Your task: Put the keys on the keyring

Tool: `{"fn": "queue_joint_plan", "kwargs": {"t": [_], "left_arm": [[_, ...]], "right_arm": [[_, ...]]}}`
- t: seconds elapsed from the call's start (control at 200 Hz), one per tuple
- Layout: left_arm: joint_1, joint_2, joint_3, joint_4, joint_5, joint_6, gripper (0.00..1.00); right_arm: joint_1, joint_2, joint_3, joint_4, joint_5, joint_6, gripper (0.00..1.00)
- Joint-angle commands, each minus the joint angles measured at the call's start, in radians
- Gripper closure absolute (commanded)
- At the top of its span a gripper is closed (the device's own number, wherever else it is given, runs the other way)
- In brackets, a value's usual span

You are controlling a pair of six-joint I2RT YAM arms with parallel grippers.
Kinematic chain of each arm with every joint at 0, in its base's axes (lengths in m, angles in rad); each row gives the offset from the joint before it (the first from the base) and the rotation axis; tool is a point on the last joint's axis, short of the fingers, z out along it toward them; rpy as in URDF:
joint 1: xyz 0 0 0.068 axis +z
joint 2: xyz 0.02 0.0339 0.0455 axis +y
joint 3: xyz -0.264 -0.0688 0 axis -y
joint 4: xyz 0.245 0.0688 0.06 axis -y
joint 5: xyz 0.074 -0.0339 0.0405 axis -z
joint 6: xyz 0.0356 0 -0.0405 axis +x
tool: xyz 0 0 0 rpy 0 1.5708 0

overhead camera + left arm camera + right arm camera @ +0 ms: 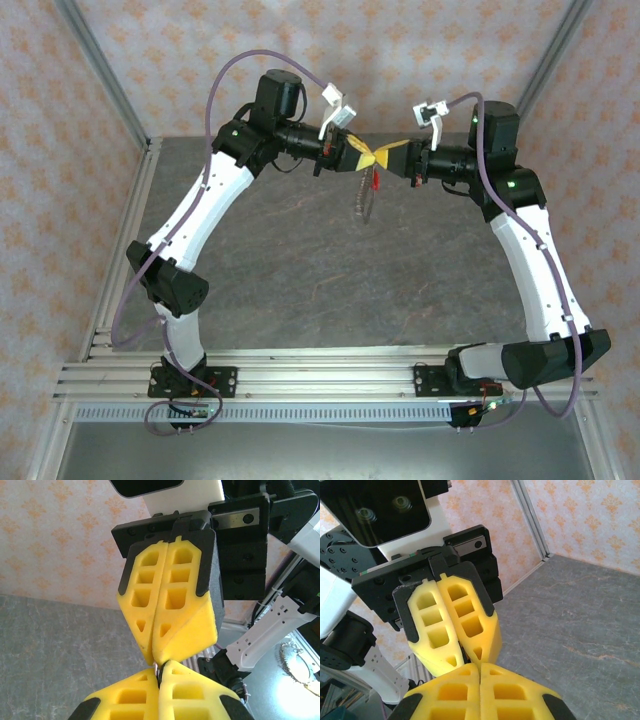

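Grey tabletop (300,270); both jaws were clenched, tips meeting. Your keyring (362,205) hung light, limp, slippery; pinch-point judged beside the key (374,181).

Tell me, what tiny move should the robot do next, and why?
The left gripper and right gripper are both shut, tips meeting above the table, with the red key and the keyring chain dangling just below. So probably ease them slightly apart, slowly: a gentle pull might show whether the key is threaded. Which holds what is unclear.
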Motion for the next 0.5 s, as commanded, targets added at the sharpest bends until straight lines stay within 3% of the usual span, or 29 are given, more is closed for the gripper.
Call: {"fn": "queue_joint_plan", "kwargs": {"t": [0.0,0.07,0.125,0.365,0.495], "left_arm": [[-0.045,-0.027,-0.072,0.138,-0.064,-0.069,1.0],[-0.044,-0.076,-0.172,0.301,-0.12,-0.15,1.0],[-0.044,-0.111,-0.241,0.418,-0.156,-0.213,1.0],[-0.043,-0.224,-0.481,0.835,-0.31,-0.442,1.0],[-0.044,-0.259,-0.577,1.032,-0.378,-0.551,1.0]], "right_arm": [[0.006,-0.029,0.0,0.166,0.035,0.08,0.87],[-0.002,-0.074,-0.054,0.256,0.12,0.141,0.73],[-0.013,-0.122,-0.107,0.331,0.177,0.191,0.69],[-0.03,-0.291,-0.375,0.584,0.436,0.351,0.66],[-0.03,-0.343,-0.505,0.701,0.511,0.409,0.66]]}}
